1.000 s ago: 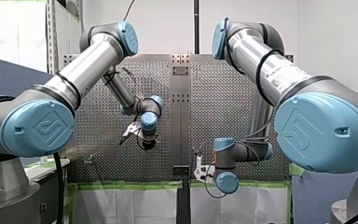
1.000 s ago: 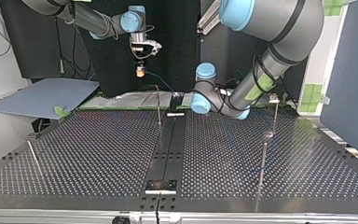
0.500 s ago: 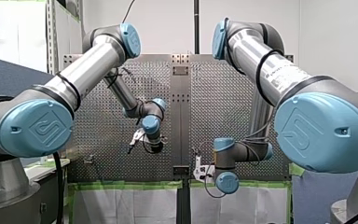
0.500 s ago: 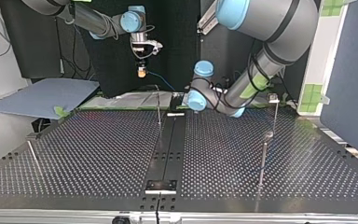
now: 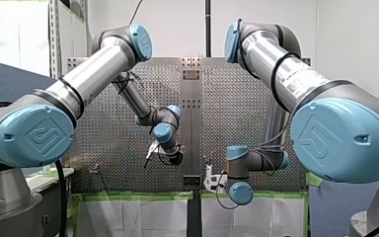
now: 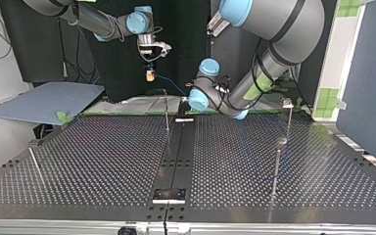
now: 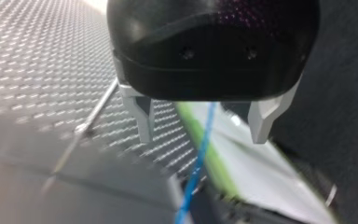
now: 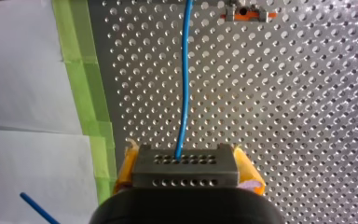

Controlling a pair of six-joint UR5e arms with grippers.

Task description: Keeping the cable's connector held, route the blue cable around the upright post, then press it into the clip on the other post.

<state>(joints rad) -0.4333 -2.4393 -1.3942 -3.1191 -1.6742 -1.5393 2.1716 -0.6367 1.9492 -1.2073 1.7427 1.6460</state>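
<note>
RIGHT: you see my right gripper (image 8: pixel 186 161) clamped on the grey connector (image 8: pixel 185 173) | CABLE: blue cable (image 8: pixel 184 84) runs from it ahead over the perforated table (image 8: pixel 284 93) | LEFT: my left gripper (image 7: pixel 201 131) gapes wide, cable in its gap, untouched

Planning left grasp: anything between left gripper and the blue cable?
Nothing visible. In the left wrist view the left gripper is open, and the blue cable runs bare in line with the gap between its fingers. A thin post stands aside.

The cable (image 7: pixel 193 177) runs from the connector (image 8: pixel 185 161) in my right gripper (image 8: pixel 186 173) — on between my left gripper's (image 7: pixel 202 138) fingers (image 7: pixel 142 116).
</note>
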